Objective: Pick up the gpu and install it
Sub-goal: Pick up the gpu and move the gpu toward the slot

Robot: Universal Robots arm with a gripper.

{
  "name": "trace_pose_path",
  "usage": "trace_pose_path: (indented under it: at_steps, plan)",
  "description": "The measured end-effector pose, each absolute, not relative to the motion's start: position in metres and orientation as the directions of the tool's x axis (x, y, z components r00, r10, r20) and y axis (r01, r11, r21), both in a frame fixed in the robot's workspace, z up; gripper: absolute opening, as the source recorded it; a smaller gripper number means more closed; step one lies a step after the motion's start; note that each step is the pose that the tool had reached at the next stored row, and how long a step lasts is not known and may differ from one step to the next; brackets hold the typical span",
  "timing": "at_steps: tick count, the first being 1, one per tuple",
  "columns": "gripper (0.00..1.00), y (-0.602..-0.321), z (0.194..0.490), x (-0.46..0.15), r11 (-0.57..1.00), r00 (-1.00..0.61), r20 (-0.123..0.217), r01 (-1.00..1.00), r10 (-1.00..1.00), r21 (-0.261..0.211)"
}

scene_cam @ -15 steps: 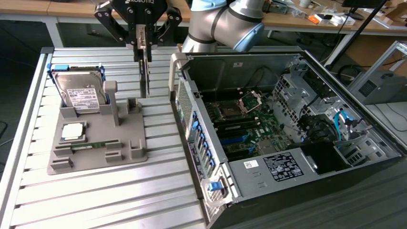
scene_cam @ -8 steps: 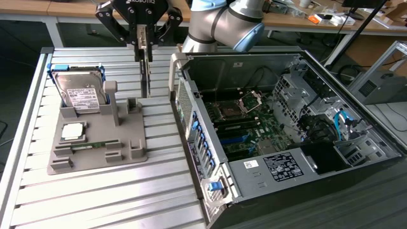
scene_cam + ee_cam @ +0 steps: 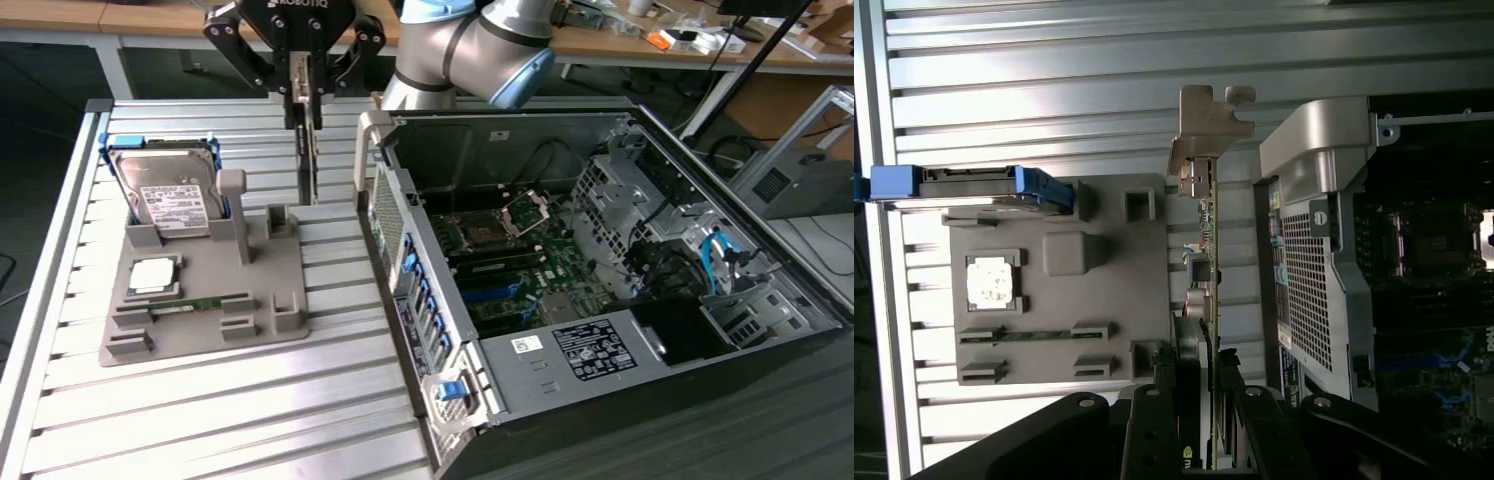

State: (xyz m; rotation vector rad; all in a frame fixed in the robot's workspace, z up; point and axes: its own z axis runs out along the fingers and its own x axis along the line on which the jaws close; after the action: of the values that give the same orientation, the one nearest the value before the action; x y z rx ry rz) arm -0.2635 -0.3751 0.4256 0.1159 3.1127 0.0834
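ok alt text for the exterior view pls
The end effector grips the gpu edge-on, upright above the slatted table, between a gray parts holder carrying a hard drive and an open computer case.

You are working under bright, fairly even overhead light. The slatted table (image 3: 200, 400) gleams, and in the wrist view a pale glare band runs across its slats. The inside of the computer case (image 3: 561, 230) sits dimmer and shadowed. The gripper (image 3: 1204, 375) shows nearly black, while the bracket end of the gpu (image 3: 1204, 215) catches light.
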Motion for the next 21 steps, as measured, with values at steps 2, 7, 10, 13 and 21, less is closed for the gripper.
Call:
trace_pose_path:
  at_steps: [2, 7, 10, 13, 21]
  plan:
    - [0.27, -0.3751, 0.4256, -0.2630, 0.996, -0.997, -0.024, 0.074, 0.075, 0.054]
    - [0.27, -0.3751, 0.4255, -0.2612, 0.996, -0.997, -0.024, 0.074, 0.075, 0.054]
    - [0.27, -0.3751, 0.4256, -0.2605, 0.996, -0.997, -0.024, 0.074, 0.075, 0.054]
    - [0.27, -0.3752, 0.4255, -0.2598, 0.996, -0.997, -0.024, 0.074, 0.075, 0.054]
    - [0.27, -0.3752, 0.4255, -0.2580, 0.996, -0.997, -0.024, 0.074, 0.075, 0.054]
